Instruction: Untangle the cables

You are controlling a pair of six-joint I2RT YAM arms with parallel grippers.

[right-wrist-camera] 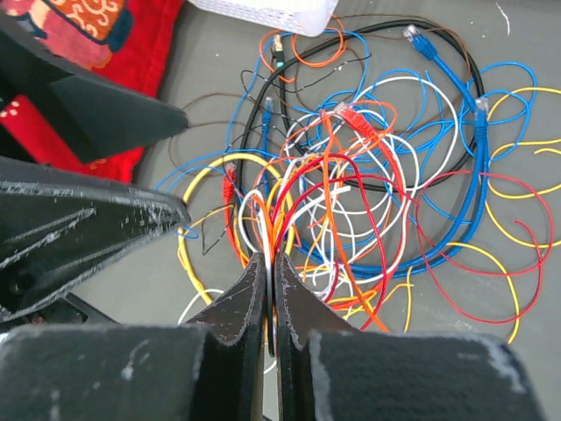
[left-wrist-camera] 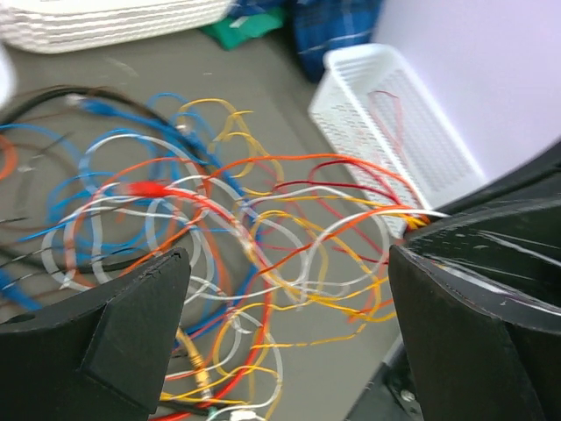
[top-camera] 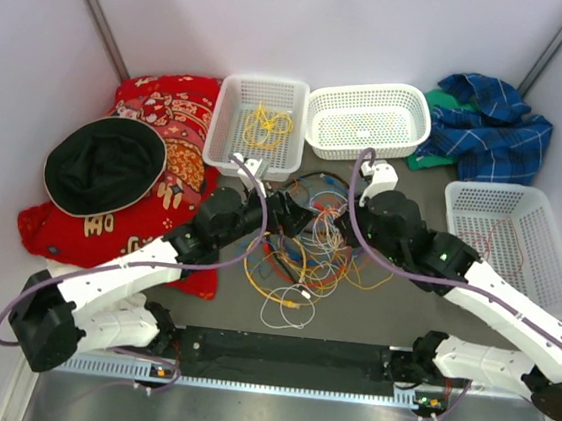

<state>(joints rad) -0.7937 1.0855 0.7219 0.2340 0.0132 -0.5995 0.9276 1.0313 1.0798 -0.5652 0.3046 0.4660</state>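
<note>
The cables lie as one tangle of thin yellow, orange, blue, white, red and black loops at the table's middle. My left gripper hangs over the tangle's left side. Its jaws stand wide open in the left wrist view, with loose yellow, red and white loops below the gap and nothing held. My right gripper is at the tangle's upper right. In the right wrist view it is shut on thin white and orange wires rising from the pile. The left gripper's open fingers show there at upper left.
Three white baskets stand at the back and right: one holds a yellow cable, one looks empty, one holds a red wire. A red cloth with a black hat lies left. A blue plaid cloth lies back right.
</note>
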